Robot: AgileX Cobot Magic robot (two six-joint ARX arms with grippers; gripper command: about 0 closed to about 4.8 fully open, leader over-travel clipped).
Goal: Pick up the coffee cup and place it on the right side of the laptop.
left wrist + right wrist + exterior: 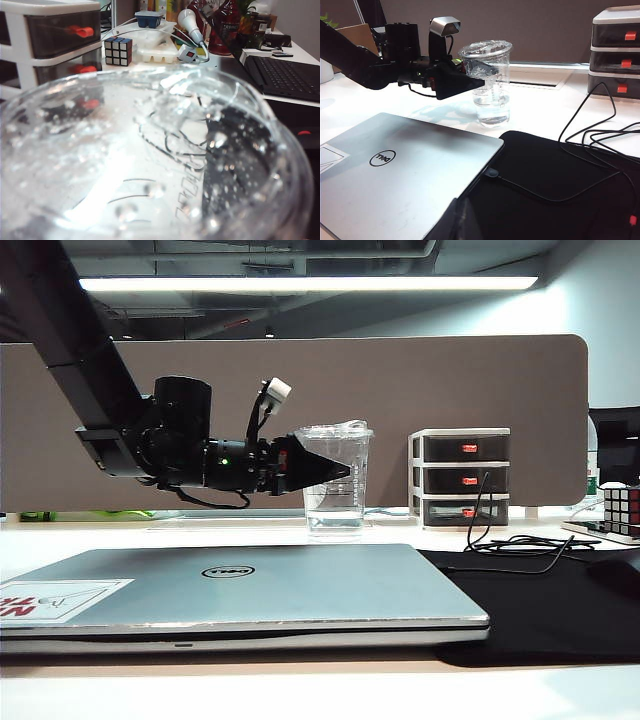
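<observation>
Straddling coffee cup [336, 478] body, left gripper [338, 469] spread wide

Tall clear tapered plastic coffee cup [335, 480] with a crinkled clear lid and faint printed markings on its side, standing upright on the white tabletop [400, 532] behind the laptop's rear edge; a little clear liquid shows at its base. Wide, thin silver-grey laptop [240, 590], closed and flat, round Dell logo uppermost, white sticker with red lettering at one corner.
</observation>
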